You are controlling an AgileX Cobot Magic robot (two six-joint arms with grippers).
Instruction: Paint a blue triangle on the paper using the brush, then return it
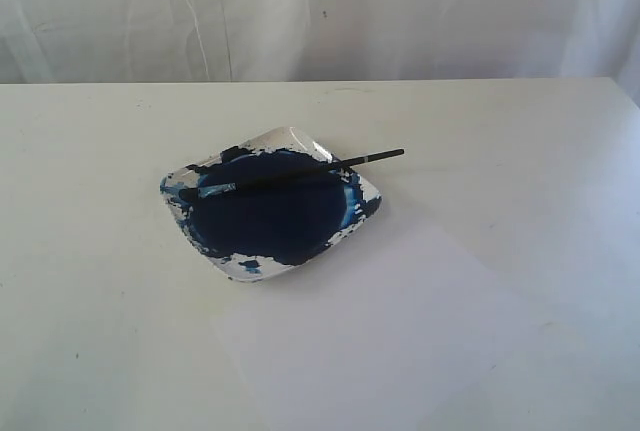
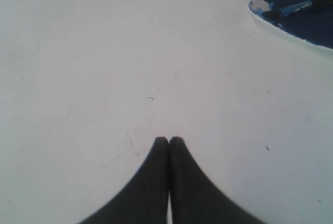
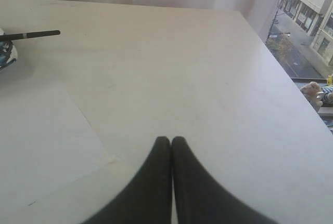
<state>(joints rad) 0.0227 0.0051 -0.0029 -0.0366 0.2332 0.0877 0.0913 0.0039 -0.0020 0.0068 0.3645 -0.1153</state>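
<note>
The brush [image 1: 300, 170] lies across a glass dish [image 1: 271, 201] filled with dark navy paint, its black handle end sticking out past the dish's right rim [image 3: 36, 34]. The white paper [image 1: 380, 331] lies in front of the dish, bare, with no blue triangle visible on it [image 3: 41, 141]. Neither gripper shows in the exterior view. My left gripper [image 2: 169, 140] is shut over bare table, well away from the dish [image 2: 302, 11]. My right gripper [image 3: 171, 139] is shut too, hovering just beside the paper's edge, with nothing between the fingers.
White cloth hangs behind the table [image 1: 320, 11]. The table's right edge [image 3: 281, 78] runs near my right gripper, with a window and street beyond it.
</note>
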